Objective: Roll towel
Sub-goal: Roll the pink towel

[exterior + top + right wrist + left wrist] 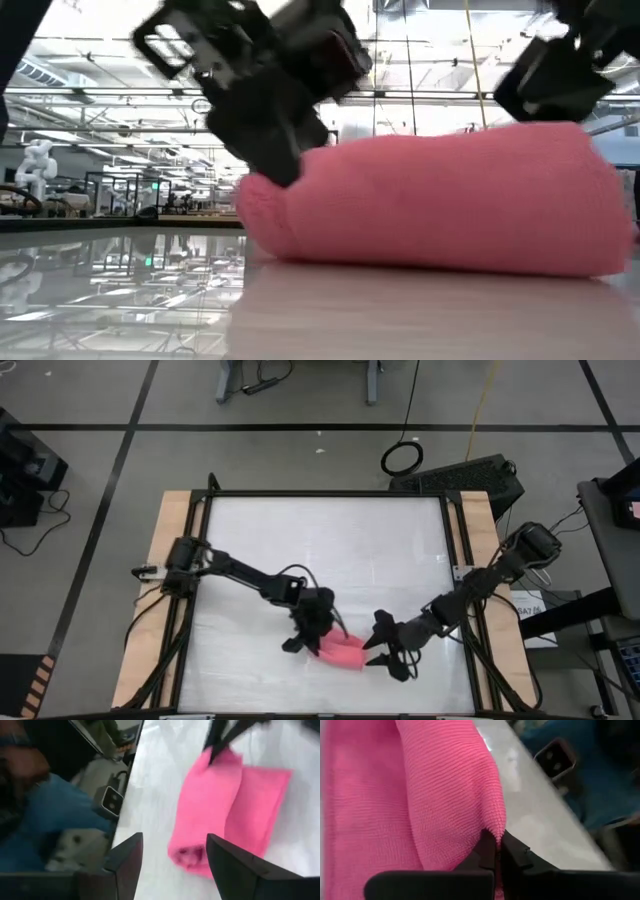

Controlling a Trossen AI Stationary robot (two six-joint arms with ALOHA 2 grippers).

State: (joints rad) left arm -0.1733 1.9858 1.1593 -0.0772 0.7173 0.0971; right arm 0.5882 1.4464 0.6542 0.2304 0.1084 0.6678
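Note:
The bright pink towel (340, 652) lies on the white table near its front edge, partly rolled. The roll (202, 815) lies beside a flat, unrolled part (262, 795). In the low view the roll (450, 200) rests on the table along its length. My left gripper (322, 628) is shut on the towel at the roll's left end. My right gripper (384, 653) is open at the roll's right end. Its two fingers (125, 862) stand apart on either side of that end (187, 855), a little above it. My left gripper pinches a fold of the roll's outer layer (490, 827) between its two shut fingers, at the roll's left end (285, 175). The fingers slant down from above and from the table's left. The towel lies on the table, not lifted.
The white table top (330, 550) is framed by a black rail (330, 493) and wooden side strips (165, 580). A person in blue shows beyond the table's front edge (55, 815).

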